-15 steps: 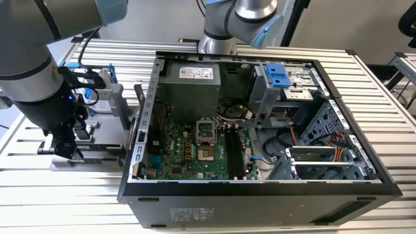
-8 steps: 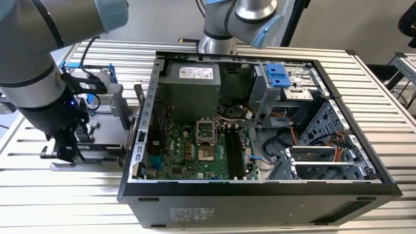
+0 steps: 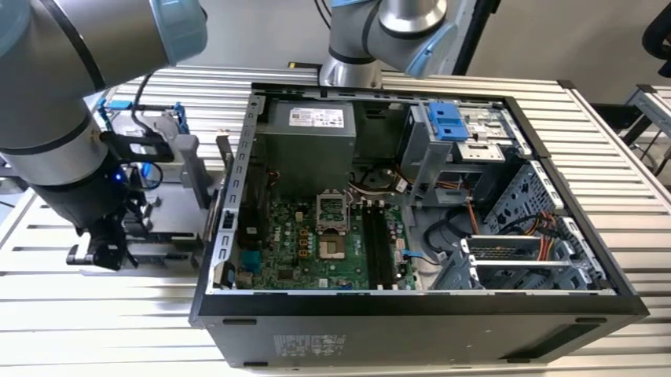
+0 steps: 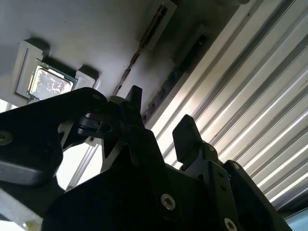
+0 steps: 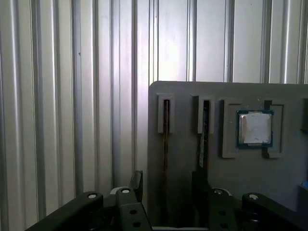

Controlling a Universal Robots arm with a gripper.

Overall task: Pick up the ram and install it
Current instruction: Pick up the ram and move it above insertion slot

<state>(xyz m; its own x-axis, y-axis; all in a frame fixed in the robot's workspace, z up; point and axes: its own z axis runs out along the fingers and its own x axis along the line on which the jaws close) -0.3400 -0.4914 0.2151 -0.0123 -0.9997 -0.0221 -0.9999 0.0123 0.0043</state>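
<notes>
The hand [image 5: 168,190] hangs low over the grey tray [image 5: 192,91], out on the slatted desk [image 3: 94,330] at the exterior view's left of the open case [image 3: 419,318]. Its fingers [image 5: 137,179] are spread apart and pinch nothing. The ram [image 5: 166,130] stands on edge in its narrow tray slot and runs right down between those fingers, though I can't tell if either pad touches it. The second wrist view agrees: the ram [image 4: 137,53] is a thin brownish line and the hand [image 4: 161,120] is open just above it. A second stick [image 5: 204,139] sits in the neighbouring slot, and the square chip [image 5: 255,127] lies one pocket further along.

So where does the job stand? Lined up for the pick, I'd say, but the ram is not yet gripped or lifted. Over in the case, the black motherboard slots [image 3: 379,236] look empty, so the install is all to come.
</notes>
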